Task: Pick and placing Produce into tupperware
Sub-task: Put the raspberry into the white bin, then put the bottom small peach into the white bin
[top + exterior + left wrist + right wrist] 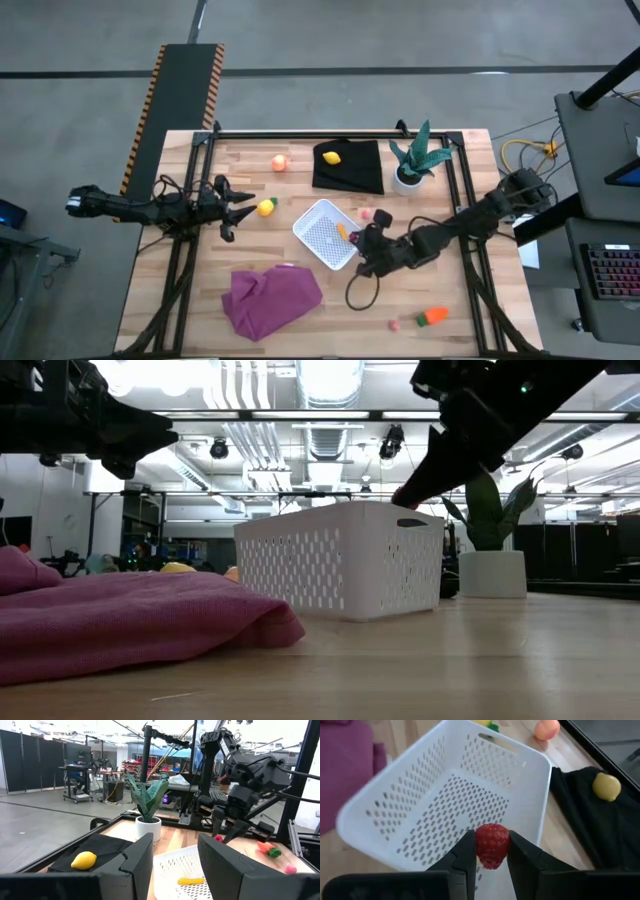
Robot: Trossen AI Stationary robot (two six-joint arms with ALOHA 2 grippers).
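The white tupperware [322, 236] stands mid-table with a small yellow piece [191, 881] lying in it. My right gripper [362, 243] hovers over its right rim, shut on a red berry-like piece [492, 840] of produce. My left gripper [243, 206] waits open at the table's left, with a green-topped yellow piece [265, 207] on the wood just beyond its fingertips. A lemon [332, 158] lies on the black cloth [350, 172]. A peach ball [279, 162] sits at the back, a little left of centre. A carrot [433, 315] and a pink piece [394, 324] lie near the front right. My right gripper pinches the red berry by its two opposite sides [492, 852] between its two fingers. The fingers slant down from the table's right. The berry is lifted clear, above the tupperware's rim [405, 510].
A purple cloth [270, 298] lies crumpled at the front left. A green plant in a white pot [413, 165] stands far right beside the black cloth. A small pink piece [366, 214] rests on the wood right of the tupperware. Black frame rails [468, 200] border the table.
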